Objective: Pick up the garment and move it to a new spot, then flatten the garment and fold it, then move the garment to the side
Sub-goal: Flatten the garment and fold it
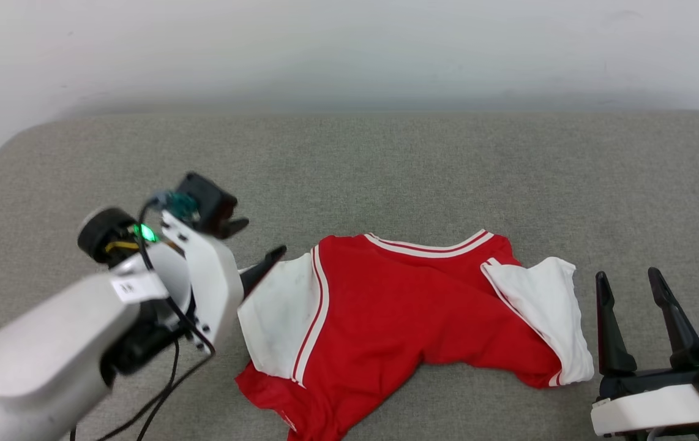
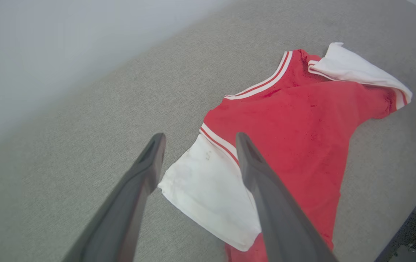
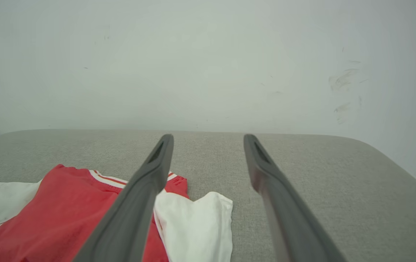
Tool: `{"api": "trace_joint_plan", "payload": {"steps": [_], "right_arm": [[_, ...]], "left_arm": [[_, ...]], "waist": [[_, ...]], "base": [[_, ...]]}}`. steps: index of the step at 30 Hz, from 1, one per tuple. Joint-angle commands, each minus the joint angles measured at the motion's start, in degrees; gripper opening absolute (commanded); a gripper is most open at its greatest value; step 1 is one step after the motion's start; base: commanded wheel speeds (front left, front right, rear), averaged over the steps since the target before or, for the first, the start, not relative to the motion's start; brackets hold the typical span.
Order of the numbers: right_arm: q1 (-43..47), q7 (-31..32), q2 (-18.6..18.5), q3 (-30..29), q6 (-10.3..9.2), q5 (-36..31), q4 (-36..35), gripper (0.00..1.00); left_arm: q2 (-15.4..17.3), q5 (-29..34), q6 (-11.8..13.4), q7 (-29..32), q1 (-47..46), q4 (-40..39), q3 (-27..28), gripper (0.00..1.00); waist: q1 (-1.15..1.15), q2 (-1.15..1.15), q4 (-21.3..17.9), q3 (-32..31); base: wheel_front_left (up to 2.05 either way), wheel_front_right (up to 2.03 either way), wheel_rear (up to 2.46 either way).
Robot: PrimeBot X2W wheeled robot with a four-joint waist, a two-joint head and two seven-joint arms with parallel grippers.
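Arm label print apparently illegible

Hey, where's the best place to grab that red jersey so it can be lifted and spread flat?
Probably by its two white sleeves. The garment lies collar away, the left sleeve spread flat beside the open left end effector, the right sleeve folded with a loose edge near the open right end effector. Come in from each outer side, pinching the sleeve edges.
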Motion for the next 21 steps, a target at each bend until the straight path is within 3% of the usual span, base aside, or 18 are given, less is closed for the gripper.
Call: {"api": "trace_joint_plan", "payload": {"steps": [1,8,14,21], "right_arm": [[-0.9,-0.1,0.1,0.1,-0.04,0.1,-0.2,1.0],[-2.3,-0.1,0.1,0.3,-0.04,-0.2,-0.7,1.0],[-3.2,-0.1,0.1,0.4,-0.04,0.2,-0.9,1.0],[-4.7,-0.1,0.1,0.3,-0.04,0.3,-1.1,1.0]], "left_arm": [[0.1,-0.8,0.4,1.0,-2.2,1.1,1.2,1.0],[-0.6,-4.5,-1.3,7.8,-9.3,8.1,3.5,1.0],[-3.2,-9.4,-3.6,14.2,-11.5,16.0,3.3,1.0],[-5.2,-10.0,-5.8,19.3,-11.6,24.1,0.2,1.0]], "waist": [[0.0,0.0,-0.2,0.6],[0.0,0.0,-1.4,3.1],[0.0,0.0,-2.8,5.5],[0.0,0.0,-4.2,8.5]], "base": [[0.0,0.0,0.0],[0.0,0.0,0.0],[0.0,0.0,0.0],[0.0,0.0,0.0]]}}
